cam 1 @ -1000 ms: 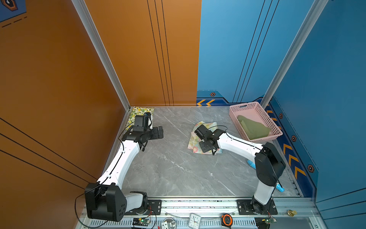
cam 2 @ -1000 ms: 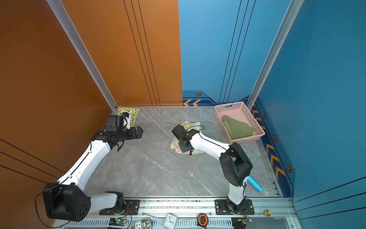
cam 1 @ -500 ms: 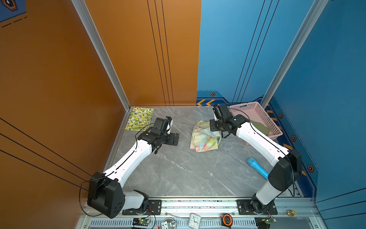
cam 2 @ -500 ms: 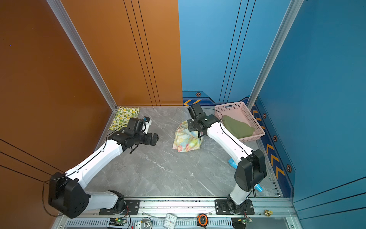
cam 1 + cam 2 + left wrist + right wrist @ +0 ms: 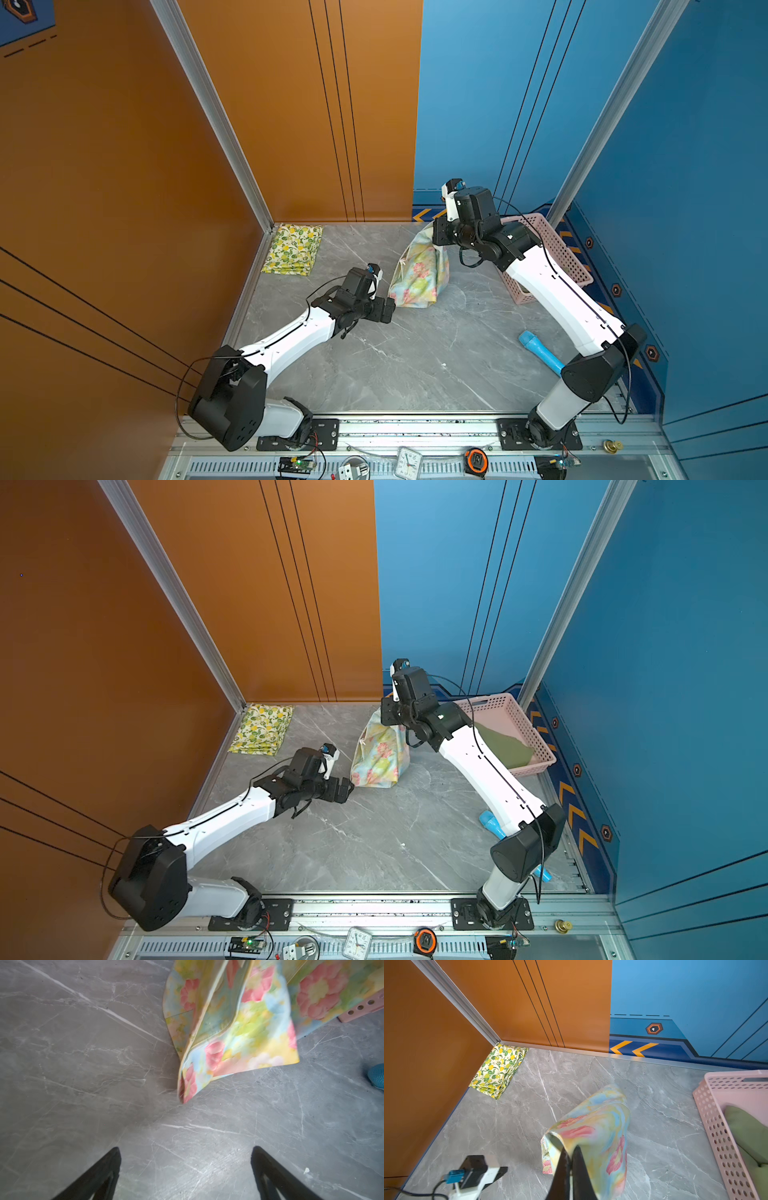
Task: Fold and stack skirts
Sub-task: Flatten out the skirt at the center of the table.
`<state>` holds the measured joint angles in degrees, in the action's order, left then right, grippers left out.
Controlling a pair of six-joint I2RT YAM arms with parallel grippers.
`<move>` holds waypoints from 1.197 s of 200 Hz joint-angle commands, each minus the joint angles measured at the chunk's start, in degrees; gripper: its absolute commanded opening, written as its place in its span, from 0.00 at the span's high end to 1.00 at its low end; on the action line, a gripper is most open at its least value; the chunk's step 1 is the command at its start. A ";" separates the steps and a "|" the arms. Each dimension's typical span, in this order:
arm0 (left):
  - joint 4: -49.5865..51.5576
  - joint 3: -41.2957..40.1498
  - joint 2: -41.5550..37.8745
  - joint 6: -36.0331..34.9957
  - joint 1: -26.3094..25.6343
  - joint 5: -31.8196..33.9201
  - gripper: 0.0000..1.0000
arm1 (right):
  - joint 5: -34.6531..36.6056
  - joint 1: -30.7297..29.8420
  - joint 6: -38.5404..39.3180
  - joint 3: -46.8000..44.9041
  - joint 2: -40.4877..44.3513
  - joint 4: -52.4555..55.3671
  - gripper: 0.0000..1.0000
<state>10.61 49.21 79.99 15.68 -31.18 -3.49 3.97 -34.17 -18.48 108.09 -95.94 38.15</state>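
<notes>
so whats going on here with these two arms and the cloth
The right gripper has its fingers shut on the floral skirt, holding it up by one edge so it hangs down. The left gripper, fingers open and empty, hovers near its lower corner. The lemon-print skirt lies folded in the far corner; the olive skirt is in the pink basket.

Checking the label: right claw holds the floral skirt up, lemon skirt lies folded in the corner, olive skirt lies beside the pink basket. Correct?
No: the olive skirt lies inside the pink basket, not beside it, as a top view shows.
</notes>
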 commanded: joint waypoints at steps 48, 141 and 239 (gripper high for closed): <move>-19.22 -1.59 9.68 0.54 0.31 0.61 0.02 | -2.76 -1.35 -0.60 5.58 -2.58 -0.89 1.00; -22.41 -0.04 11.58 1.50 -0.55 -2.04 1.00 | -2.57 -0.26 -0.22 7.24 -2.21 -0.67 1.00; 21.01 16.31 -18.42 -5.27 -4.10 5.73 1.00 | 1.18 4.87 3.47 2.60 11.61 0.27 1.00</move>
<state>17.67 61.84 65.36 13.80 -32.53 -0.25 2.48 -30.33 -17.21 112.22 -90.61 38.57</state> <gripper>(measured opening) 0.054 0.048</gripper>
